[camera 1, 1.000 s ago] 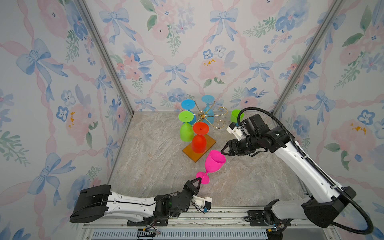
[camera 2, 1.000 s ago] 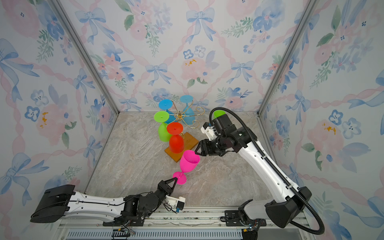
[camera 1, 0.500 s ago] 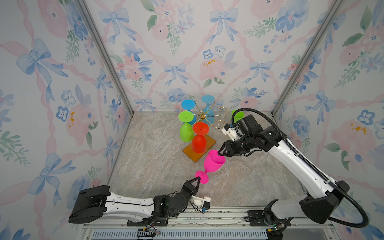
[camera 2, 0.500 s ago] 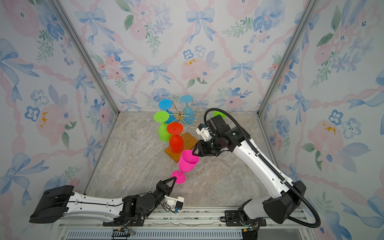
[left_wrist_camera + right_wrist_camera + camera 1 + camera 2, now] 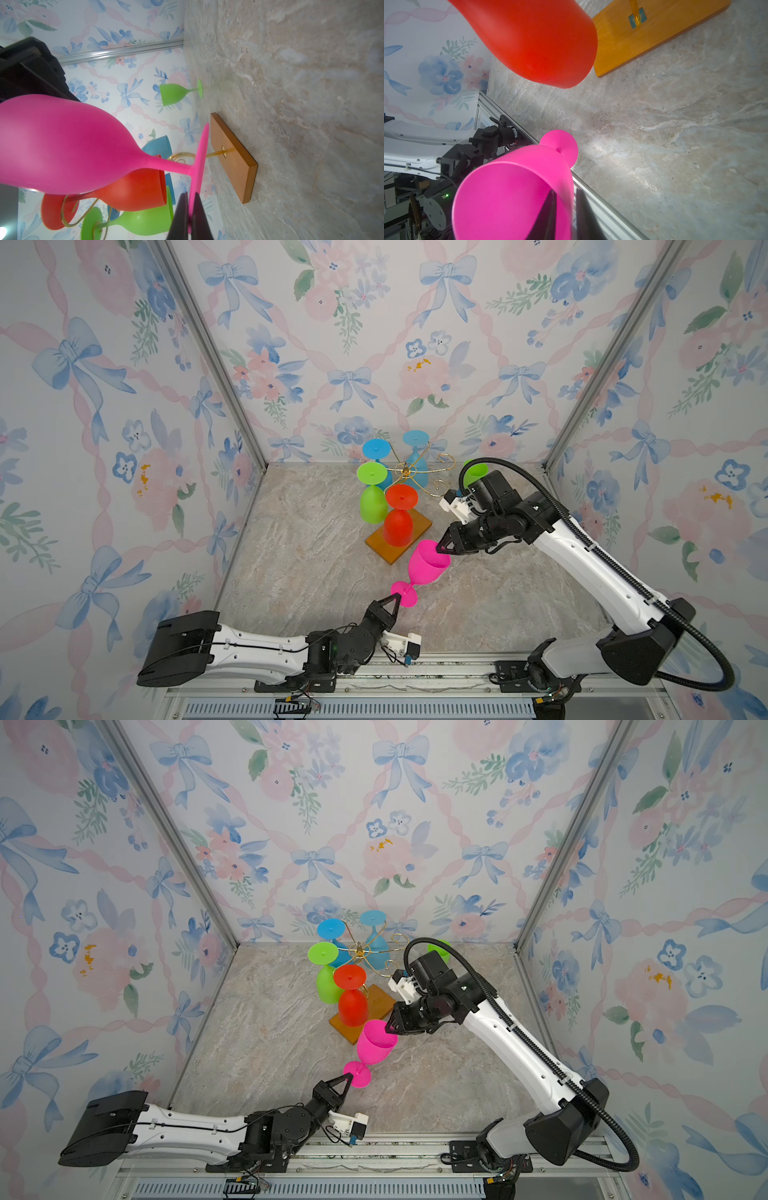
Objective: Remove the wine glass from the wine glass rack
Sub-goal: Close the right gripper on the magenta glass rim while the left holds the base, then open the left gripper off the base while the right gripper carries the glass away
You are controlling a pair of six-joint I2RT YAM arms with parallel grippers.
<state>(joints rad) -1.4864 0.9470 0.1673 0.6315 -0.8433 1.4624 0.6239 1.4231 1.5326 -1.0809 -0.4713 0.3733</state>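
The pink wine glass (image 5: 428,568) is off the wine glass rack (image 5: 406,469), tilted above the table (image 5: 316,556) just in front of the rack's wooden base (image 5: 420,529), its foot rim pinched in the closed left gripper (image 5: 395,598). The right gripper (image 5: 441,548) straddles the bowl's rim, one finger inside and one outside, but the wrist view cuts the bowl off, and whether they press the wall cannot be told. In both top views the right arm (image 5: 582,560) hides most of a green glass (image 5: 475,472) by the back wall, and the red glass (image 5: 398,526) covers the rack's stem
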